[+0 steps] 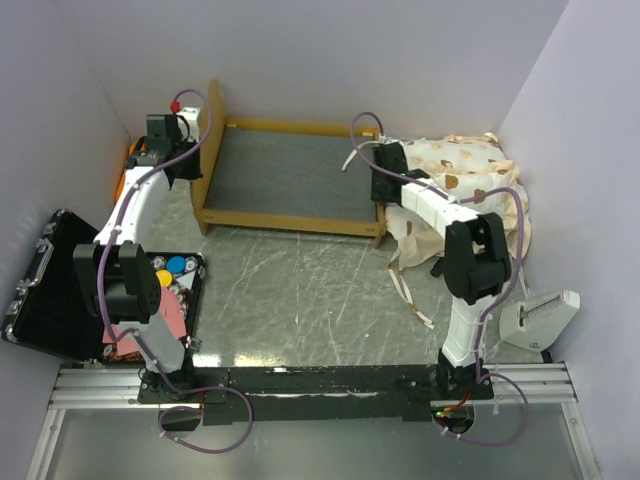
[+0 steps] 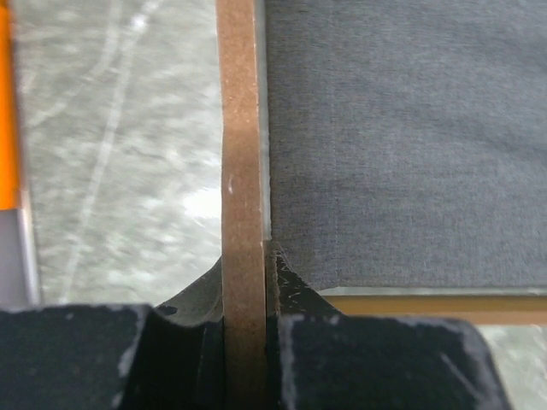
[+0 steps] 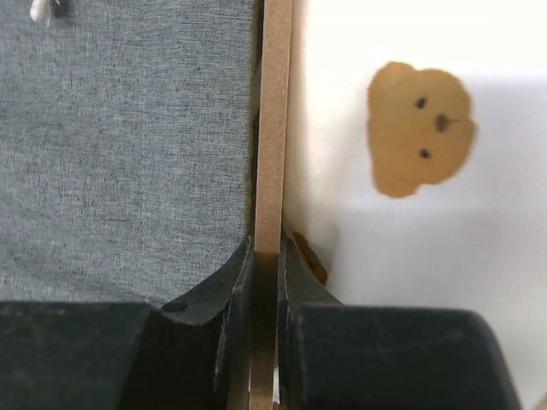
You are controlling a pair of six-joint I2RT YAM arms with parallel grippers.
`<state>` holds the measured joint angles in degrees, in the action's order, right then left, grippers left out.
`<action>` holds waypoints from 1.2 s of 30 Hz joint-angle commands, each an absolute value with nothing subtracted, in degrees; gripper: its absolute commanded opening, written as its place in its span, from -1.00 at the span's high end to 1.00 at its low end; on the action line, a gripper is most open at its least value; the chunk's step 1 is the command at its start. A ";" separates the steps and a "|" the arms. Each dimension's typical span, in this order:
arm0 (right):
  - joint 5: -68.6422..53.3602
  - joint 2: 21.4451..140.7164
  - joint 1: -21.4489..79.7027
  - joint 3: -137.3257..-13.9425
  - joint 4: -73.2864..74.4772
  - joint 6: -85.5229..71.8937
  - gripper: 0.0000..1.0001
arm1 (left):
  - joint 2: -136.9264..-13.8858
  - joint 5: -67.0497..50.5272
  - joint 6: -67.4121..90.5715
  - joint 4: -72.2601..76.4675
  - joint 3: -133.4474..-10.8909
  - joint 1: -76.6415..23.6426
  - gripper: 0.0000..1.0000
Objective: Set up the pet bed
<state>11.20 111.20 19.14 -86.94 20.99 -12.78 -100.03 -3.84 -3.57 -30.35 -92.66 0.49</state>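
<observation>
Grey table (image 1: 300, 290), bed frame (image 1: 290, 175), mattress (image 1: 460, 165) just beside.

On my left wrist feed, the left pincer (image 2: 246, 292) is clamped on the pet bed's headboard (image 2: 241, 171). I see the board edge-on, one black finger (image 2: 195, 295) pressed to its left face and the other to its right. Right of the board lies the grey base (image 2: 410, 137), with a light-wood rail (image 2: 436, 306) along its near side. Left of the board is the marbled desk (image 2: 120, 154), and an orange strip (image 2: 7, 111) runs along the picture's left margin.
</observation>
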 commanded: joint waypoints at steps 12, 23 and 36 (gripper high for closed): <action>-3.69 89.49 16.43 -66.38 15.74 -3.87 1.00 | -75.43 -19.60 -0.53 -34.89 -71.12 -9.14 0.99; -4.30 78.93 18.11 -57.66 23.28 -7.56 1.00 | -63.38 -27.25 -3.77 -43.32 -62.58 -9.67 0.99; -9.85 73.31 18.02 -60.81 23.37 -2.82 -0.87 | -59.42 -22.24 -3.70 -44.38 -59.15 -9.32 -0.08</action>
<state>-5.15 79.68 16.73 -54.54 23.90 -5.23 -60.34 -8.49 -3.01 -38.24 -57.84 -6.90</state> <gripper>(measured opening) 0.816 0.411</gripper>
